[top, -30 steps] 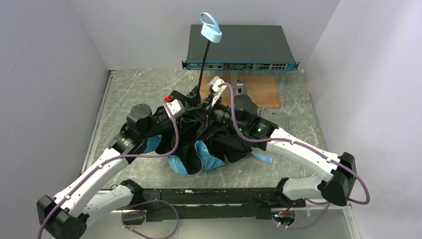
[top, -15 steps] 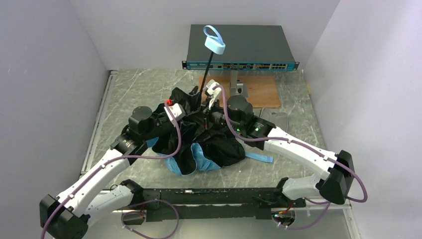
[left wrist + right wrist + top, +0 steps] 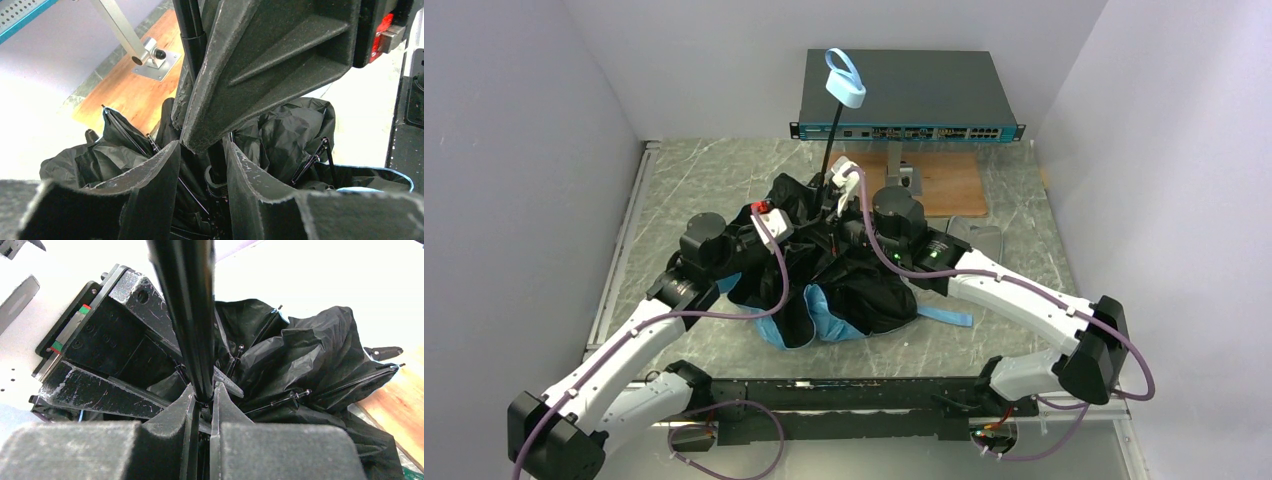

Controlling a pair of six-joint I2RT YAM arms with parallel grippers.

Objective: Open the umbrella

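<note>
The umbrella (image 3: 849,290) lies crumpled on the table, black underside up, with sky-blue cloth (image 3: 824,318) at its near edge. Its thin black shaft (image 3: 832,135) rises to the pale-blue handle (image 3: 845,84) with its loop. My right gripper (image 3: 204,397) is shut on the shaft (image 3: 187,315) just above the canopy (image 3: 305,360). My left gripper (image 3: 202,167) stands open with its fingers (image 3: 150,185) either side of the shaft's black collar (image 3: 216,184), a gap showing on the left. From above, both grippers (image 3: 824,210) meet at the shaft's foot.
A network switch (image 3: 909,95) stands at the back against the wall. A wooden board (image 3: 949,185) with a metal post and bracket (image 3: 904,172) lies behind the umbrella, and a grey flat piece (image 3: 984,240) to its right. Walls close in left and right.
The handle dipped and swung right, then back left. The right arm's wrist shifted left and back toward the shaft. The canopy bunched in closer under the grippers.
</note>
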